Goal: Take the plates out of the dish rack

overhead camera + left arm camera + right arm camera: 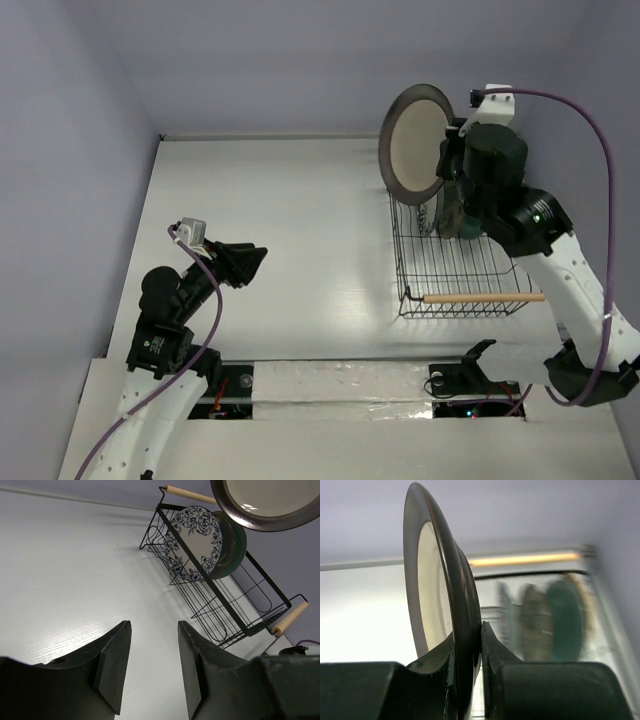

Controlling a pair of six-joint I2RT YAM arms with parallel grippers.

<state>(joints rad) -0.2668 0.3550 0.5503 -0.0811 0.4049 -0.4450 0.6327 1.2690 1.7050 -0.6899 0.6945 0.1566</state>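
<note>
Round ceramic plate with glossy dark-brown rim and plain cream centre [412, 142], no pattern. Round white plate [195, 540]: blue floral print around the rim, centre plain. Round teal plate [239, 547] behind it, plain; a dark olive-looking edge shows between them. Rectangular wire dish rack [455, 265]: black, with light natural wooden rod handles [483, 297]. Left gripper [152, 630] and right gripper [469, 640]: matte black. Arms [580, 280] white with black joints, cable [600, 150] purple. Tabletop [280, 220] white, walls [250, 60] pale lavender.

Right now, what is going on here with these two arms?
The right end effector grips a dark-rimmed cream plate by its edge, upright above the dish rack. A floral plate and a teal plate stand in the rack. The left end effector hangs open and empty over the table.
</note>
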